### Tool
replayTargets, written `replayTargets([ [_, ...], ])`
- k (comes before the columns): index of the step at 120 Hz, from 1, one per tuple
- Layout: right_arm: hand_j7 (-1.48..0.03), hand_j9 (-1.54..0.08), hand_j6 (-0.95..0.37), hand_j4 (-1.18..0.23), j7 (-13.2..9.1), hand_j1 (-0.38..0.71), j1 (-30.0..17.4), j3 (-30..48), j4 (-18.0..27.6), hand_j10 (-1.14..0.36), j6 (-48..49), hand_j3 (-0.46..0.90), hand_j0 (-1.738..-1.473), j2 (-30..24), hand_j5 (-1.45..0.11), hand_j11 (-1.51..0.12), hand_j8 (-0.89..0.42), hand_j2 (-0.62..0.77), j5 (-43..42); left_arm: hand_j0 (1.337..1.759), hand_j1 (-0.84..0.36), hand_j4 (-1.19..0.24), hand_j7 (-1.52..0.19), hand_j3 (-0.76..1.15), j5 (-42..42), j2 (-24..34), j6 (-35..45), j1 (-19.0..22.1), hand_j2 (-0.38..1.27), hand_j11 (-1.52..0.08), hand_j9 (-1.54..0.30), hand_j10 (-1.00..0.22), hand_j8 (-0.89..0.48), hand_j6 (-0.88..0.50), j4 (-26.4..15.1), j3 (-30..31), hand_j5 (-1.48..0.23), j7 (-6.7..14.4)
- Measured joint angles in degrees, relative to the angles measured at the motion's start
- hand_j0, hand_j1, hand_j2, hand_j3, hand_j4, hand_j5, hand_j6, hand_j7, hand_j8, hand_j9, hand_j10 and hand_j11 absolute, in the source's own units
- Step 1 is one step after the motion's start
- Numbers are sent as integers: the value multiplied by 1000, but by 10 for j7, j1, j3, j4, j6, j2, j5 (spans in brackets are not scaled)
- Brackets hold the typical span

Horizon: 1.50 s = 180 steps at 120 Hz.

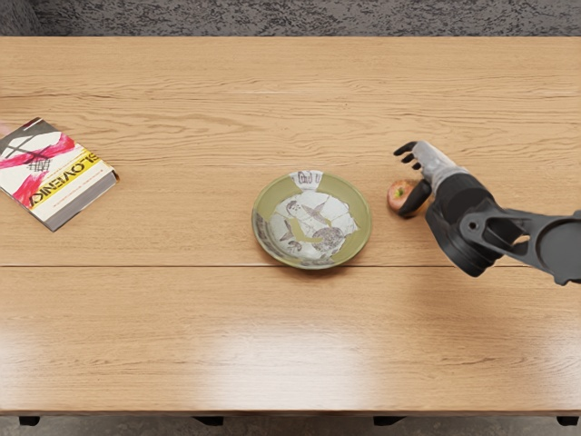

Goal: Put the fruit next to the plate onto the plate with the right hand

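A small reddish apple (398,194) lies on the wooden table just right of the plate (269,204), a round green-rimmed dish with a white and grey pattern. My right hand (415,174) comes in from the right edge and sits right beside the apple, on its right side. The fingers are spread above and behind the fruit and the thumb hangs by its right flank. Nothing is grasped. The plate holds no fruit. The left arm does not show.
A book (50,171) with a red, white and yellow cover lies at the left edge of the table. The dark forearm (508,238) stretches to the right edge. Bare wood lies in front of the plate.
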Motion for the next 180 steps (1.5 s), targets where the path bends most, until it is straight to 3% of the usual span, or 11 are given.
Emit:
replayTargets([
  [31,-508,-510,-393,-391,0,121,-9,-2,-1,-391,-8,0,-1658,6,-510,-510,-385,-79,0,1658,349,0,0,0,0,0,0,0,0,0,0,0,0,0,0,0,0,0],
  [47,-582,-585,-459,-463,0,160,-14,-1,-1,-371,-8,0,-1657,8,-567,-592,-320,-82,-6,1658,349,0,0,0,0,0,0,0,0,0,0,0,0,0,0,0,0,0],
  [79,-739,-745,-360,-594,0,193,-18,0,0,-259,-6,0,-1648,10,-710,-776,-208,-77,-9,1658,349,0,0,0,0,0,0,0,0,0,0,0,0,0,0,0,0,0],
  [103,-882,-890,-387,-703,-1,202,-18,0,0,-249,-7,-1,-1645,11,-848,-939,-215,74,-3,1658,349,0,0,0,0,0,0,0,0,0,0,0,0,0,0,0,0,0],
  [115,-949,-957,-407,-752,-2,164,-18,2,0,-248,-7,1,-1644,11,-918,-1006,-217,58,0,1658,349,0,0,0,0,0,0,0,0,0,0,0,0,0,0,0,0,0],
  [137,-1014,-1034,-491,-783,-1,129,-17,33,0,-337,-8,-1,-1647,9,-1013,-1053,-316,272,8,1658,349,0,0,0,0,0,0,-1,0,0,0,0,0,0,0,0,0,0],
  [157,-1043,-1057,-509,-803,-1,225,-15,60,2,-355,-8,-1,-1651,9,-1048,-1051,-318,544,10,1658,349,0,0,0,0,0,0,0,0,0,0,0,0,0,0,0,0,0],
  [180,-1060,-1094,-574,-805,0,198,0,77,5,-396,-6,0,-1653,36,-1084,-1075,-366,547,11,1658,349,0,0,0,0,0,0,-1,0,0,0,0,0,0,0,0,0,0],
])
